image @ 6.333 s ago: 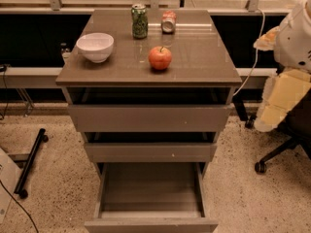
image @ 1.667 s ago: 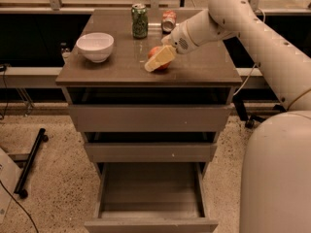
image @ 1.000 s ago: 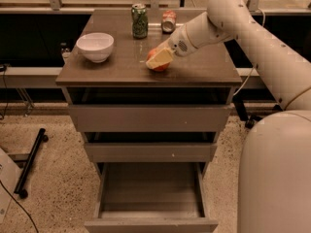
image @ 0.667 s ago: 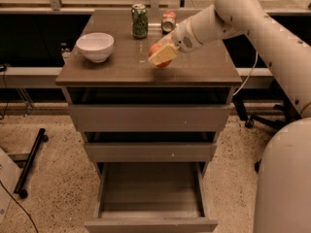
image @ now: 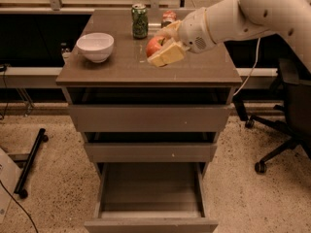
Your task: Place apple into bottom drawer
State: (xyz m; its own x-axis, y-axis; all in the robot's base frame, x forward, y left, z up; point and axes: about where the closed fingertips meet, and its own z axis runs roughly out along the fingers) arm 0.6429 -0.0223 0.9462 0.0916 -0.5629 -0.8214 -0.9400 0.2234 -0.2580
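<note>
The red-orange apple (image: 154, 45) is held between the cream-coloured fingers (image: 166, 55) of my gripper (image: 163, 43), lifted just above the grey-brown cabinet top (image: 116, 67). The gripper is shut on the apple; the white arm reaches in from the upper right. The bottom drawer (image: 150, 192) is pulled out wide at the foot of the cabinet, its flat bottom bare, directly below and in front of the gripper. The two drawers above it are slightly ajar.
A white bowl (image: 95, 46) sits on the cabinet top at the left. A green can (image: 140, 21) and a red-and-white can (image: 168, 17) stand at the back. An office chair (image: 286, 106) stands to the right; a black stand leg (image: 30, 161) lies at the left.
The gripper reached the apple on the cabinet top, shut on it and has lifted it slightly off the surface. The arm has shifted to the left.
</note>
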